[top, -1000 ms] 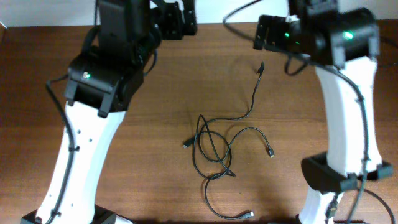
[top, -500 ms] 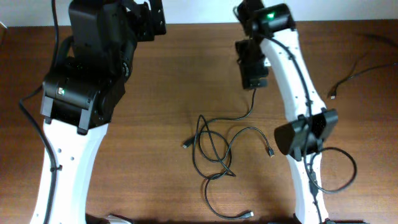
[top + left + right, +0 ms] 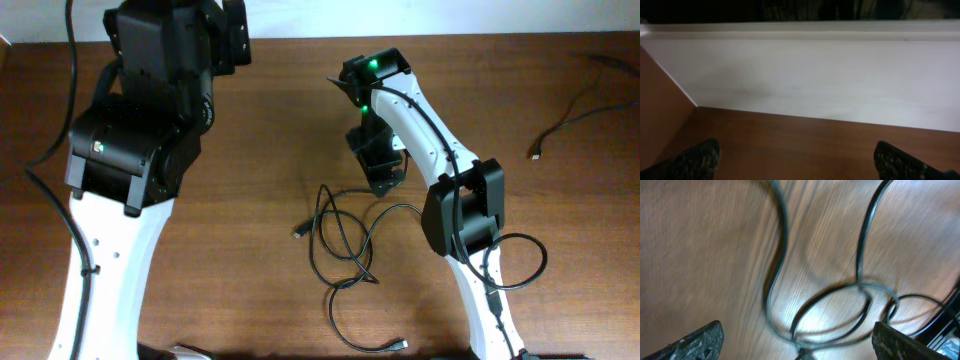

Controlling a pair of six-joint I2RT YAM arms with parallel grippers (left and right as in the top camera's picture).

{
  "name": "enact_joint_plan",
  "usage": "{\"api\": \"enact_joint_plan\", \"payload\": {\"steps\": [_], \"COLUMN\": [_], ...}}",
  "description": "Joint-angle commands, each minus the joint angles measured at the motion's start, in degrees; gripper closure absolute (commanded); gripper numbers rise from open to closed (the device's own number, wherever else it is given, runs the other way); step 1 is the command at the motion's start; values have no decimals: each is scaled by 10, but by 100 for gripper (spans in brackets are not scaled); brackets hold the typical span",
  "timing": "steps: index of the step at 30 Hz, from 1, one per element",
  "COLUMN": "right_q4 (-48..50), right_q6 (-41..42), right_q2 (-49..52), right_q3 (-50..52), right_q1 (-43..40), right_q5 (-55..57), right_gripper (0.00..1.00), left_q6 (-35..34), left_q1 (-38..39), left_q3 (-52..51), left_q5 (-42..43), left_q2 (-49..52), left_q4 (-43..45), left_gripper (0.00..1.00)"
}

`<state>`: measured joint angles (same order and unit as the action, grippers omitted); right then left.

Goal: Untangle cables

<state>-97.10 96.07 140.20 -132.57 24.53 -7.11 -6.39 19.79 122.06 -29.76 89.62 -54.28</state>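
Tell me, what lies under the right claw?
Under the right claw, the wrist view shows looped black cables on the wooden table. From above, the loops are in plain view beside the claw.

Behind the left pincer [image 3: 797, 165] and right pincer [image 3: 802, 340]: white links [image 3: 105, 250], black joint housings [image 3: 135, 130], green lights [image 3: 375, 67], looping black wiring [image 3: 520, 265].

The cables [image 3: 358, 279] are seen looped together on the desk [image 3: 250, 230]. The right hand [image 3: 380, 174] is poised at their far edge; the left hand [image 3: 232, 40] is held well apart from them.
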Motion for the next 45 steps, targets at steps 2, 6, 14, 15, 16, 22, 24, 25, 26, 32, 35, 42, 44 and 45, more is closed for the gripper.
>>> {"api": "enact_joint_plan", "payload": {"steps": [2, 6, 14, 15, 16, 22, 24, 25, 26, 32, 35, 42, 44, 45], "right_q4": [-2, 25, 32, 28, 29, 60, 73, 80, 88, 147, 158, 203, 181, 166], "right_q6": [19, 7, -13, -11, -6, 17, 17, 17, 17, -33, -33, -101, -111, -120], "right_q2": [-10, -10, -10, -10, -10, -10, -10, -10, -10, -10, -10, -10, -12, -15], "right_q3": [49, 96, 101, 109, 117, 168, 175, 180, 186, 229, 248, 250, 229, 213], "right_q1": [-1, 13, 48, 47, 46, 46, 46, 47, 47, 47, 47, 47, 45, 42], "right_q5": [53, 98, 135, 134, 134, 135, 139, 148, 162, 165, 167, 175, 232, 253], "right_gripper": [1, 1, 0, 0, 0, 1, 1, 1, 1, 96, 96, 96, 96, 96], "left_q6": [14, 14, 14, 14, 14, 14, 14, 14, 14, 14, 14, 14, 14, 14], "left_q1": [-9, -11, -11, -11, -11, -11, -11, -11, -11, -11, -11, -11, -11, -11], "left_q3": [7, 7, 7, 7, 7, 7, 7, 7, 7, 7, 7, 7, 7, 7], "left_q5": [-31, -31, -31, -31, -31, -31, -31, -31, -31, -31, -31, -31, -31, -31], "left_q2": [-8, -8, -8, -8, -8, -8, -8, -8, -8, -8, -8, -8, -8, -8], "left_q4": [-5, -7, -25, -26, -26, -35, -37, -40, -41, -41, -41, -41, -41, -41], "left_gripper": [1, 1, 1, 1, 1, 1, 1, 1, 1, 1, 1, 1, 1, 1]}}
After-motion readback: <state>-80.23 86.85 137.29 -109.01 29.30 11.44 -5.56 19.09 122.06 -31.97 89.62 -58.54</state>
